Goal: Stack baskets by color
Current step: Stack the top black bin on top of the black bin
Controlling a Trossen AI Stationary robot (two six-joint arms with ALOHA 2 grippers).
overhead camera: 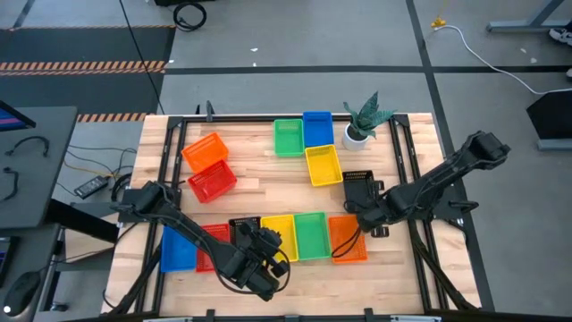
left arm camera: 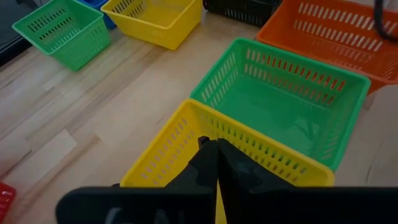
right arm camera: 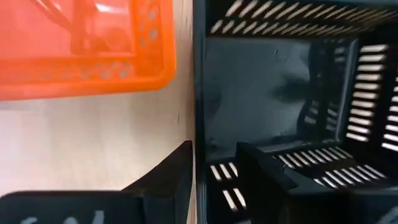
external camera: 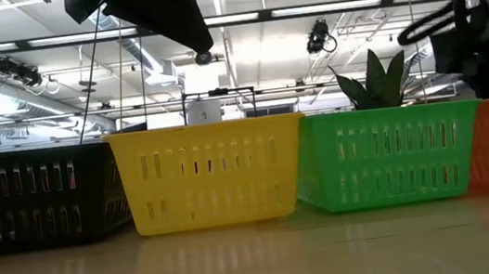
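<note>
In the near row stand a yellow basket, a green basket and an orange basket, each flat on the table. My left gripper is shut and hovers above the yellow basket's near part. Farther back sits a black basket. My right gripper points down, open, at this basket's near wall, one finger outside it and one inside.
Orange, red, green, blue and yellow baskets stand farther back. A potted plant is at the far right. Blue, red and black baskets sit at the near left. Bare wood lies mid-table.
</note>
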